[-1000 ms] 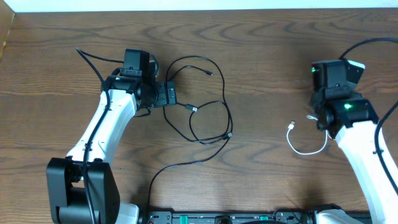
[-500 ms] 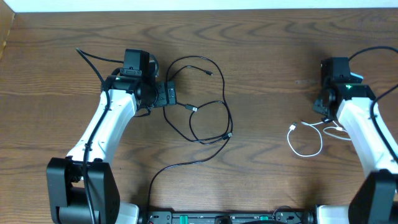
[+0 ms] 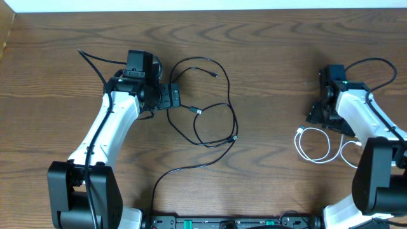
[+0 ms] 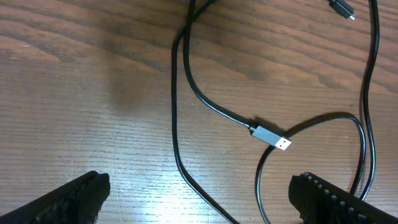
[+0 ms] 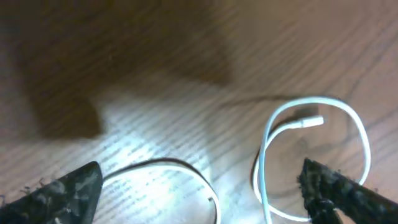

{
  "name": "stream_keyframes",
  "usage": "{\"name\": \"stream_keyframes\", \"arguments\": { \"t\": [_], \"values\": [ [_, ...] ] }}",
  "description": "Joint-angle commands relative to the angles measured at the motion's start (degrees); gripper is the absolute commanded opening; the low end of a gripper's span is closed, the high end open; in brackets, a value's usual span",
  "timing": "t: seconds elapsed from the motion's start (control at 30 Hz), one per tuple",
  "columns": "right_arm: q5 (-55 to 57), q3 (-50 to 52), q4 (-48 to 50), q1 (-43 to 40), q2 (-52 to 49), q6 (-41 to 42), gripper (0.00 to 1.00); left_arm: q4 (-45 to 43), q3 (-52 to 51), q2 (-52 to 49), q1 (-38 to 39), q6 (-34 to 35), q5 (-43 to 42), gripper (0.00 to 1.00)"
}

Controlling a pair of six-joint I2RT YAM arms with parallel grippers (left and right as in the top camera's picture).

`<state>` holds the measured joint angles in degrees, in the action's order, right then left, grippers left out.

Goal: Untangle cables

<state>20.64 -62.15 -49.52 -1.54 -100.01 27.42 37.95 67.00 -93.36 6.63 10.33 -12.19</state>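
Closest to the near edge of the table point(image 3: 273, 51), one strand of the black cables point(image 3: 210, 121) runs up from the middle of that edge toward the knot of loops further in. Over by the right edge lies the white cable point(image 3: 315, 143), coiled in a couple of loose loops, well apart from the black ones. That part of the job looks still under way to me.

The right gripper point(image 3: 316, 116) hangs just beyond it. From its own camera the fingers stand wide apart, with the white cable on the wood below them and nothing pinched.

Further in, left of the middle, the black cables lie crossed over one another (I can't say how many there are). A silver plug point(image 4: 272, 137) sits inside one loop, and a small black plug end point(image 3: 214, 75) lies toward the far edge. This is also left: the black loops have yet to be pulled apart and laid separately.

The left gripper point(image 3: 173, 98) sits at the left side of that tangle, jaws spread and empty, above the strands and not touching them.
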Motion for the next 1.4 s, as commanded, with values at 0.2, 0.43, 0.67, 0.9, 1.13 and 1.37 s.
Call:
{"name": "stream_keyframes", "arguments": {
  "t": [0.2,0.43,0.67,0.9,1.13,1.37],
  "values": [
    [-6.4,-5.1,-4.4,0.2,1.1,-5.4,0.99,0.2,0.4,-0.2,-0.2,0.0,-0.7,0.98],
    [-12.2,-6.4,-15.0,0.1,1.2,-5.3,0.99,0.2,0.4,-0.2,-0.2,0.0,-0.7,0.98],
    [-11.6,-3.3,-16.4,0.0,1.2,-5.1,0.99,0.2,0.4,-0.2,-0.2,0.0,-0.7,0.98],
    [-11.6,1.7,-11.6,0.0,1.2,-3.0,0.97,0.2,0.4,-0.2,-0.2,0.0,-0.7,0.98],
    [-11.8,9.3,-1.9,0.0,1.1,-3.0,0.84,0.2,0.4,-0.2,-0.2,0.0,-0.7,0.98],
    [-11.8,15.5,11.8,0.0,1.1,-3.5,0.38,0.2,0.4,-0.2,-0.2,0.0,-0.7,0.98]
  ]
}}
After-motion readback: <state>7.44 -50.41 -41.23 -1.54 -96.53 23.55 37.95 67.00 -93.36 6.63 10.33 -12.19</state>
